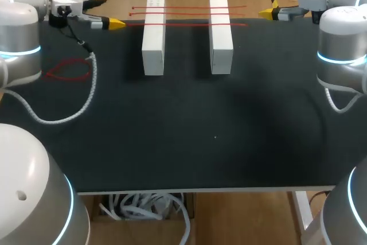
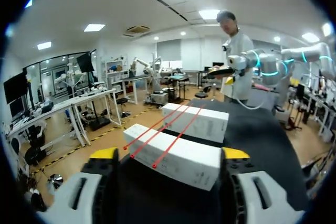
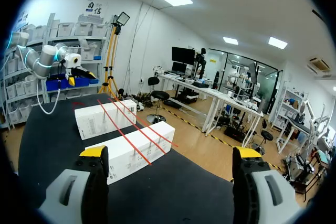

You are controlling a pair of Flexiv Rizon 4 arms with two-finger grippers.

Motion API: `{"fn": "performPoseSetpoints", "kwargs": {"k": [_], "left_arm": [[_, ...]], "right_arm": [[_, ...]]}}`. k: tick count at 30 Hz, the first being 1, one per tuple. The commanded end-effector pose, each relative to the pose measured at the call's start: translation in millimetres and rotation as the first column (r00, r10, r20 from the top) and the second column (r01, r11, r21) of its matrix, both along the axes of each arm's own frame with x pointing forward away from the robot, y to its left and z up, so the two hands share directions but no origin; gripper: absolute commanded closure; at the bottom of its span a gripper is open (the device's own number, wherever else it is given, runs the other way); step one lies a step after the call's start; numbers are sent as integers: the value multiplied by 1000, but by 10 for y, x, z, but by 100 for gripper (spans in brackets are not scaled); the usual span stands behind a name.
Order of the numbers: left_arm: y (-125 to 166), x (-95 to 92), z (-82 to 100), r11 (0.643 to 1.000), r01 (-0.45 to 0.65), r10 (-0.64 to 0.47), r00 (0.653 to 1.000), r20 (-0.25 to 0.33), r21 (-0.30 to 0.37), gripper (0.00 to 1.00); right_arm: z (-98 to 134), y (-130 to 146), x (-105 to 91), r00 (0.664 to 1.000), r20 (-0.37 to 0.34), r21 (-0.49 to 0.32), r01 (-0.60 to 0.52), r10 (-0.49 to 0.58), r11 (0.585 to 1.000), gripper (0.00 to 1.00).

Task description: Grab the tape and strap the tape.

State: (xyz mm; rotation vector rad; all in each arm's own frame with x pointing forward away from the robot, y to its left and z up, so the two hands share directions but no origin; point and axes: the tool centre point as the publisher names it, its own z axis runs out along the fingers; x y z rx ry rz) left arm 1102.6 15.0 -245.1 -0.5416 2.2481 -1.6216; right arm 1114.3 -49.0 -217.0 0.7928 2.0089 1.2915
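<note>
Three thin red plastic tape strips lie side by side along the counter's far edge. They bridge two white rectangular blocks, resting on the blocks' tops. Their long axis runs from one arm's side of the matte black counter to the other, so each strip points an end at each arm.

The left end effector sits level with the strips, its fingers spread wide and holding nothing. It looks just beside the nearest strip's tip. The right end effector, also spread and empty, faces the opposite ends and seems slightly further off.

A red loop lies near the left arm.
</note>
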Motion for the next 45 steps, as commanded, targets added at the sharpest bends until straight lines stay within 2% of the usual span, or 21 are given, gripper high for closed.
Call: {"fn": "performPoseSetpoints", "kwargs": {"k": [1, 3, 4, 5, 6, 8, 10, 13, 28, 29, 30, 31, 33, 45], "left_arm": [[-36, 225, -90, 987, 159, -160, 987, -27, -32, 63], [-71, 268, -114, 981, 191, -192, 981, -19, -37, 51], [-89, 286, -124, 978, 206, -207, 978, -13, -40, 64], [-109, 304, -135, 974, 221, -222, 975, -11, -44, 71], [-126, 319, -147, 971, 233, -234, 972, -9, -48, 71], [-162, 344, -176, 963, 262, -263, 965, 0, -54, 63], [-192, 365, -210, 958, 282, -282, 959, -2, -60, 63], [-240, 383, -256, 946, 317, -317, 948, 1, -68, 57], [-372, 450, -570, 914, 390, -395, 918, -26, -112, 57], [-386, 449, -590, 904, 409, -414, 910, -19, -123, 58], [-401, 447, -608, 901, 416, -421, 907, -21, -127, 71], [-415, 452, -629, 899, 420, -426, 905, -24, -120, 71], [-438, 459, -665, 889, 441, -447, 894, -22, -124, 66], [-465, 508, -792, 868, 476, -482, 876, -12, -145, 65]], "right_arm": [[6, 0, -1, 1000, -2, -2, 0, 0, 1000, 0], [6, 0, -1, 1000, -2, -2, 0, 0, 1000, 0], [6, 0, -1, 1000, -2, -2, 0, 0, 1000, 0], [6, 0, -1, 1000, -2, -2, 0, 0, 1000, 0], [6, 0, -1, 1000, -2, -2, 0, 0, 1000, 0], [6, 0, -1, 1000, -2, -2, 0, 0, 1000, 0], [6, 0, -1, 1000, -2, -2, 0, 0, 1000, 0], [6, 0, -1, 1000, -2, -2, 0, 0, 1000, 0], [6, 0, -1, 1000, -2, -2, 0, 0, 1000, 0], [6, 0, -1, 1000, -2, -2, 0, 0, 1000, 0], [6, 0, -1, 1000, -2, -2, 0, 0, 1000, 0], [6, 0, -1, 1000, -2, -2, 0, 0, 1000, 0], [6, 0, -1, 1000, -2, -2, 0, 0, 1000, 0], [6, 0, -1, 1000, -2, -2, 0, 0, 1000, 0]]}}
